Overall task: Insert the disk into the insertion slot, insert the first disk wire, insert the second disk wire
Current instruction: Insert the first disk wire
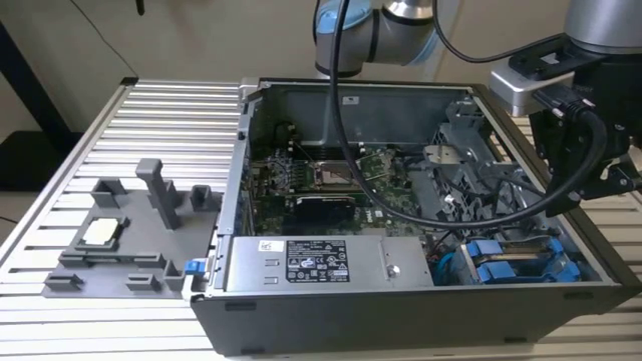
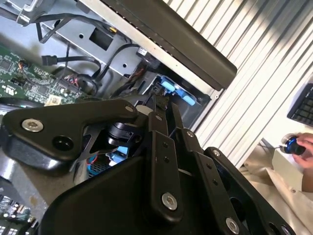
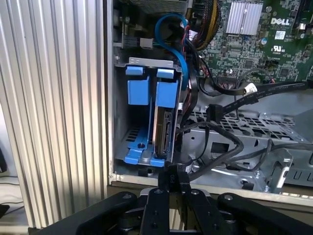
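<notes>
Two carriers fill the slot [image 3: 119, 117]: an empty blue carrier [image 3: 137, 93] and the disk [image 3: 164, 128] beside it. My gripper [image 3: 173, 172] hangs just outside, pinched together, gripping nothing I can see. Risk: loose black cables [image 3: 210, 123] crowding the disk's connector could snag.

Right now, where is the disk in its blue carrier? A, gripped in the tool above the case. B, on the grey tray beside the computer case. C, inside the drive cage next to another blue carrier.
C: in the first wrist view the disk sits in the insertion slot, beside the other blue carrier.
</notes>
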You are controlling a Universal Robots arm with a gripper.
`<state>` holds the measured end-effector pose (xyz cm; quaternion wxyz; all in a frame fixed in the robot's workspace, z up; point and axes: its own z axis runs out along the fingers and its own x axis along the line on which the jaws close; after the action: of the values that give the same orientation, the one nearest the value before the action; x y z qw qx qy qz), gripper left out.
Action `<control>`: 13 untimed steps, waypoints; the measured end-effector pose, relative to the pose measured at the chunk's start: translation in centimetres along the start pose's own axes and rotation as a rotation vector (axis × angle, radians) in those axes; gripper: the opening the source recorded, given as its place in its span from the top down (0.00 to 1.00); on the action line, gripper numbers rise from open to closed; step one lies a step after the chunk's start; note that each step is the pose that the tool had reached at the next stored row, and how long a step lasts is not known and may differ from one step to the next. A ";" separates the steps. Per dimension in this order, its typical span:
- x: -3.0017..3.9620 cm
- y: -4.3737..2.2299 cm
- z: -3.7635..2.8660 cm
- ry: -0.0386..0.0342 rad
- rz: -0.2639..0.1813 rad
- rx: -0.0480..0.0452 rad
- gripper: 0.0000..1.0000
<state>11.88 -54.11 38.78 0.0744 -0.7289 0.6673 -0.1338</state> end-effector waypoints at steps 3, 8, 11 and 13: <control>0.55 -0.14 0.24 -0.0021 -0.001 -0.0193 0.81; 1.70 -0.29 0.68 -0.0050 -0.003 -0.0481 0.81; 2.18 -0.32 0.97 -0.0060 -0.003 -0.0565 0.81; 2.18 -0.30 1.05 -0.0167 0.008 -0.0563 0.81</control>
<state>12.64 -56.31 38.08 0.0599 -0.7291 0.6731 -0.1086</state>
